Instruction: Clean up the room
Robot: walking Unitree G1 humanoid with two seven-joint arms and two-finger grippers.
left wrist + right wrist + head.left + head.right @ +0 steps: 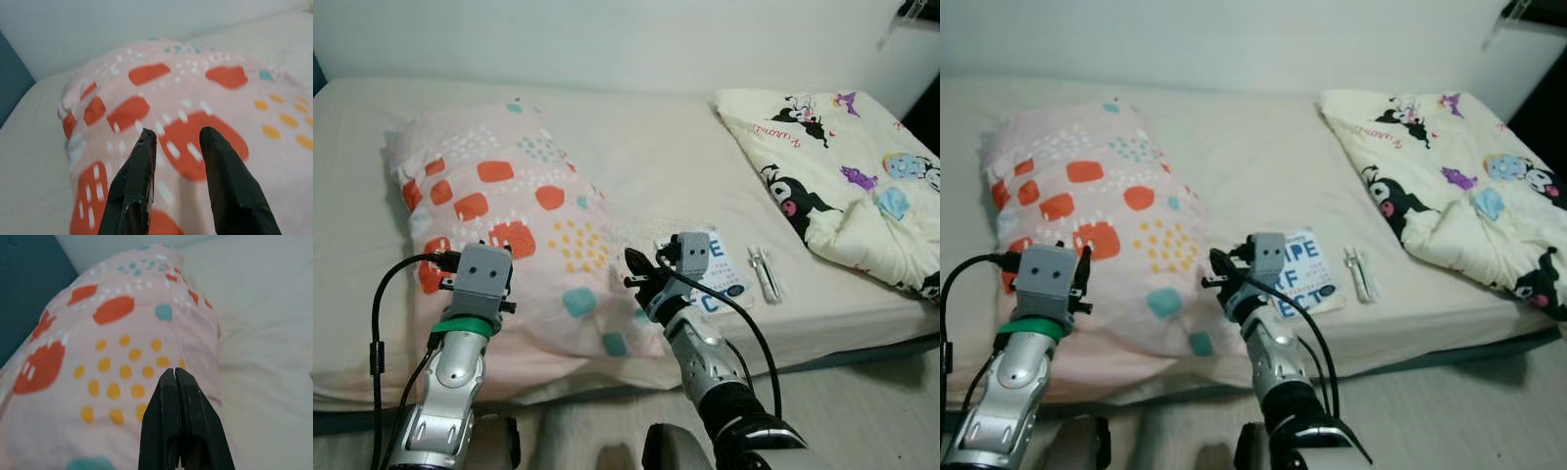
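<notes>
Left gripper (178, 139): jaws parted with a gap between them, hovering just over the near end of the pillow (509, 206), holding nothing.
Right gripper (175, 377): jaws pressed together with nothing between them, poised at the pillow's right edge, pointing along it.
Pillow: pink, with orange, yellow and teal patches, lying askew across the left half of the bed (646, 147).
Booklet (717, 279): flat on the sheet just beside the right wrist.
Small white object (766, 272): near the booklet; what it is, I cannot tell.
Blanket (842, 176): cartoon print, bunched at the bed's right side.
Progress: early, judging by this; pillow unstraightened, booklet and small item not yet removed, blanket unfolded.
</notes>
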